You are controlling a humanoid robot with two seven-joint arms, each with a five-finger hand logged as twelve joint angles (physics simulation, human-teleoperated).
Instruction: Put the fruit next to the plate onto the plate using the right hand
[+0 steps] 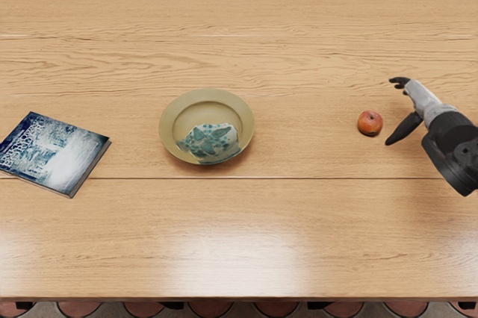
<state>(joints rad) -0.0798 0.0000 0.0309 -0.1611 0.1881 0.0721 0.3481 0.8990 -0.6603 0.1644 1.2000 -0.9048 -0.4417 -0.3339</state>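
From the head view, looking down at a slant, the wooden table ran nearly the full width of the scene, with a dark, rough wall behind its far edge. The small red fruit sat on the bare wood toward the right side, well apart from the plate, which stood near the middle of the table. The right hand had its arm coming in from the right edge, dark at the forearm and pale at the wrist. Its dark fingers were spread wide and clasped nothing. One pointed away toward the far side of the table, while another angled down toward the near side. The fruit lay just to the left of that hand, close to the tip of the nearer finger, and as far as I could see a sliver of wood showed between them. The plate was a yellowish-green, shallow dish, and a crumpled green-and-white patterned thing rested inside it toward the near rim. I could not tell what it was. Far over on the left, a blue-covered book lay flat, turned at an angle.
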